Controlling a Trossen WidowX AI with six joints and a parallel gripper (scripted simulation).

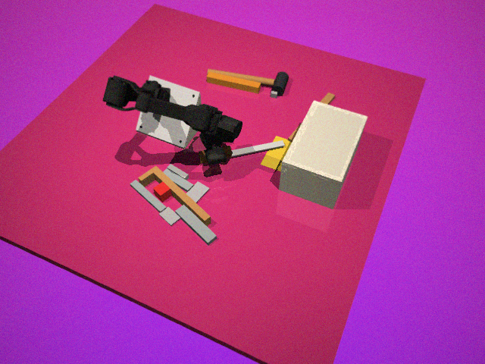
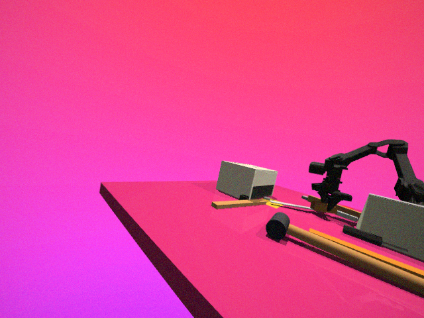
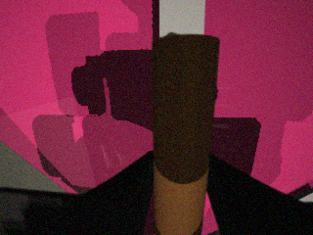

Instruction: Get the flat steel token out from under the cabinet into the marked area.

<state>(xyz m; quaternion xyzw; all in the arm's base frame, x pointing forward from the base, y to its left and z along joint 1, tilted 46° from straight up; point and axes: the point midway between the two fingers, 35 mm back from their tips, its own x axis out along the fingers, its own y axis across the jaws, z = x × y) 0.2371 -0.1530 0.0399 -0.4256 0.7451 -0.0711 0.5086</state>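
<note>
Top: high, oblique, looking down on worktop [image 1: 250,274] [image 2: 164,218], cabinet [image 1: 325,141] [image 2: 236,179] at right. Exterior: low, near hammer [image 1: 280,83] [image 2: 277,226], sharing cabinet and arm [image 1: 172,109] [image 2: 359,154]. Wrist: close, facing along fingers.

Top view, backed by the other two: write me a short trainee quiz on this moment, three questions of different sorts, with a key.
1. True or false: the fingers are shut on the brown handle of the tool with the long pale blade.

2. In the top view, what overlaps the yellow marked area in front of the cabinet?
A) the red block
B) the far end of the blade
C) the mallet

3. Fill in the colour: the mallet's head is ____.

Key: 1 true; 2 B; 3 black
</note>
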